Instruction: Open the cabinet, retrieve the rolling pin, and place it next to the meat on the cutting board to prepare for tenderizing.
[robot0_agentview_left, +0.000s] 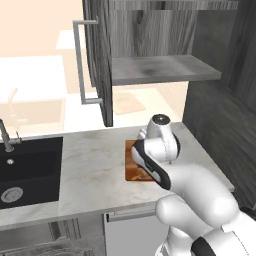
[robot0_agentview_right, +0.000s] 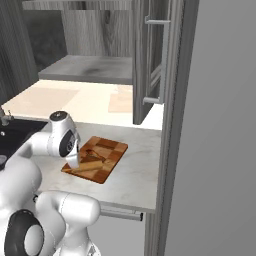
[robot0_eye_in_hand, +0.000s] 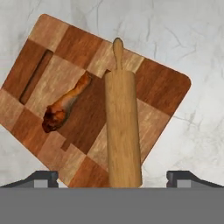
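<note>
On the marble desk (robot0_agentview_left: 90, 170), the checkered cutting board (robot0_eye_in_hand: 162, 94) lies flat with the rolling pin (robot0_eye_in_hand: 122, 131) resting on it. In the hand view the pin lies lengthwise, one knobbed end pointing away, its body crossing the board from the far edge to the near one. Just beside it, apart by a narrow strip of board, lies the meat (robot0_eye_in_hand: 65, 107), a reddish-brown lump with a thin end angled toward the pin. A dark groove runs along one side of the board.

The gripper (robot0_eye_in_hand: 112, 177) hangs over the pin with its jaws spread wide; the two fingertips (robot0_eye_in_hand: 41, 178) stand well clear on either side of the pin, touching nothing.

Above the desk, the cabinet (robot0_agentview_left: 150, 30) stands open, its door (robot0_agentview_left: 100, 65) swung out with the silver bar handle (robot0_agentview_left: 80, 62) facing left in the left base view, and the grey shelf (robot0_agentview_left: 165, 69) inside is bare. A black sink (robot0_agentview_left: 30, 172) sits at the left end of the desk.
</note>
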